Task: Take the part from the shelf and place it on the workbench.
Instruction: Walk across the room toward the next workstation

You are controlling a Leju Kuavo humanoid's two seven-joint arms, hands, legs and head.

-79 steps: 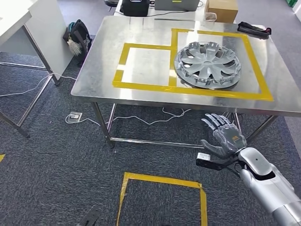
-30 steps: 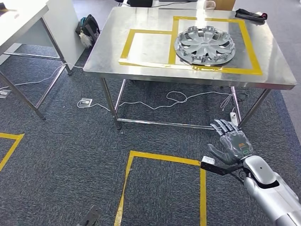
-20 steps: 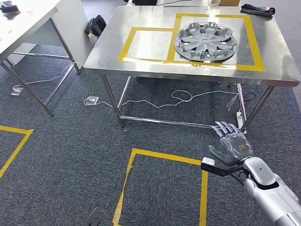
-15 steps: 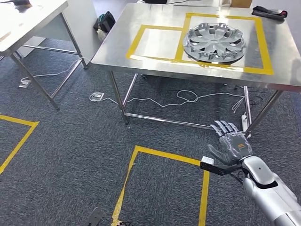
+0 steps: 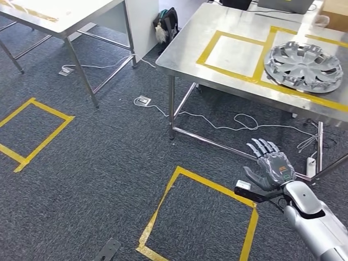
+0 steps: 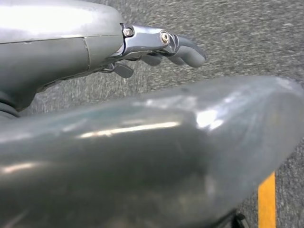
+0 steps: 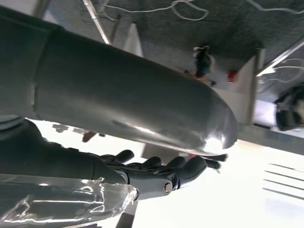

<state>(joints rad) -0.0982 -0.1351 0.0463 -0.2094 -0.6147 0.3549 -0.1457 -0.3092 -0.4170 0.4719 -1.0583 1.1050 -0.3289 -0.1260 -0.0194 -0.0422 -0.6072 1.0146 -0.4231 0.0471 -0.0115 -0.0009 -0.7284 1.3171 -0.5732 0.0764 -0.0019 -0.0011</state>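
I walk with care to find the shelf, both my right hand (image 5: 271,166) and left hand (image 6: 157,45) loose and holding nothing, while one wheel cover (image 5: 303,66) lies on the workbench (image 5: 197,49).

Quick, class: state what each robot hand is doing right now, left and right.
Left hand: cannot be told; just some fingers show.
Right hand: open, fingers spread, holding nothing.

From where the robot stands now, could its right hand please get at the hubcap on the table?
Probably not yet: the right hand, open, hangs low over the carpet, well short of the table, though the hubcap lies close to the near edge.
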